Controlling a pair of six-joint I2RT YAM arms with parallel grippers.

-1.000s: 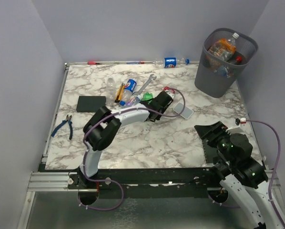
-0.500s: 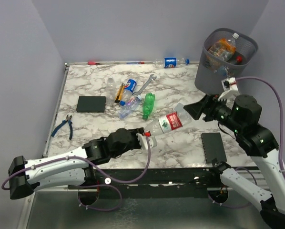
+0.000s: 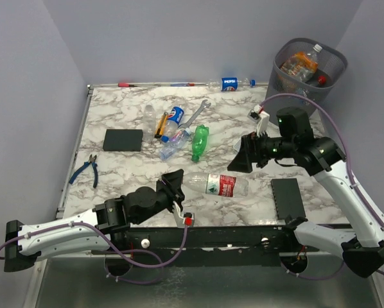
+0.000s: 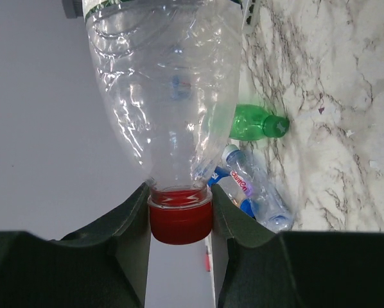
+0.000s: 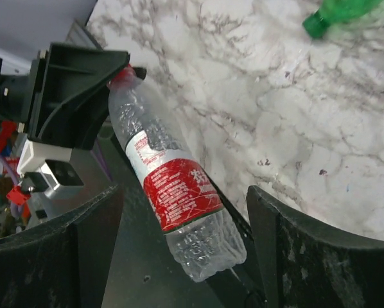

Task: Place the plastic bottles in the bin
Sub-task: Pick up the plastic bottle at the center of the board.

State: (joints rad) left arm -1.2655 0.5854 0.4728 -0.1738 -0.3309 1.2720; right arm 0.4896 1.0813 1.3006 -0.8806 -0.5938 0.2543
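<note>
red-capped clear bottle (image 3: 214,185) hangs by its cap in the clamped left pincer (image 3: 177,187), above the near edge of the counter (image 3: 115,109). right pincer (image 3: 240,157) gapes beside its base. bin (image 3: 288,106) holds a few bottles (image 3: 300,64); green bottle (image 3: 200,141) and several more wait outside.

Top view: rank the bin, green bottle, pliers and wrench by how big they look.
1. bin
2. green bottle
3. pliers and wrench: they look about alike, so I won't rank them.
</note>
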